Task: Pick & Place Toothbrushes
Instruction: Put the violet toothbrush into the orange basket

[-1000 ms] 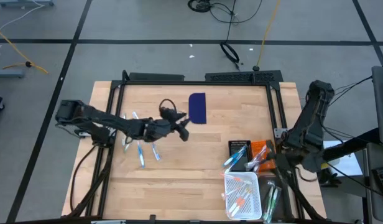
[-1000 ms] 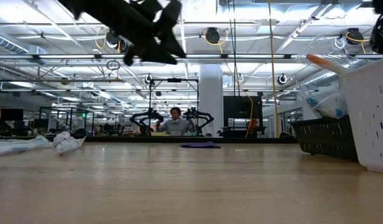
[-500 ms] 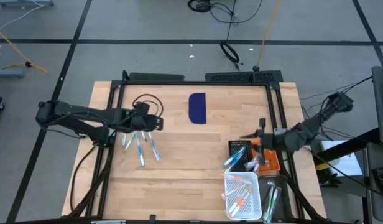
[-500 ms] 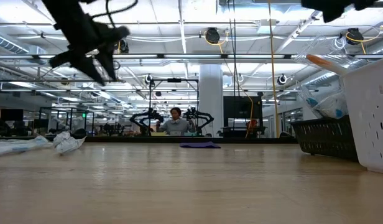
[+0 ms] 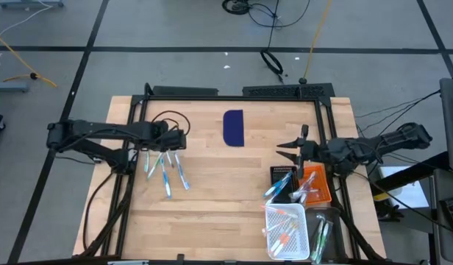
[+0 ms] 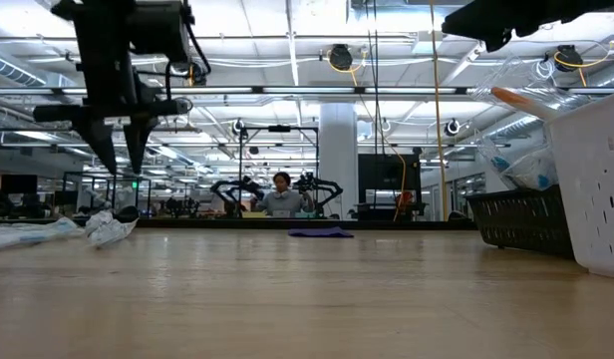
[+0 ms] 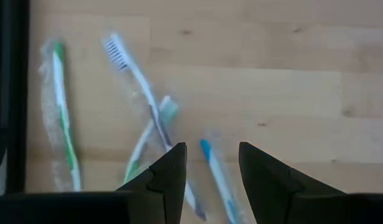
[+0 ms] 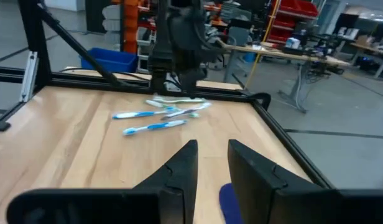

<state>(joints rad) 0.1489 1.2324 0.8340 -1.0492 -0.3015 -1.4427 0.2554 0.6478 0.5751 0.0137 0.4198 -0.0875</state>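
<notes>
— Several loose toothbrushes (image 5: 166, 171) lie on the desk (image 5: 212, 191) at its left side, directly under the left hand (image 5: 176, 140), which points down, fingers apart and empty.

— And the risk?

— They overlap, some in slippery wrappers; a descent could pinch two together or nudge one aside.

— The other arm?

— Right hand (image 5: 291, 149) hovers level above the desk beside the black basket (image 5: 282, 177), fingers parted, holding nothing.

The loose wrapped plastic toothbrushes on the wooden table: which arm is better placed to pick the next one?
The left. Its left gripper hangs open directly above the loose toothbrushes, fingers pointing down. The right gripper is open too, but far across the table beside the black basket.
</notes>
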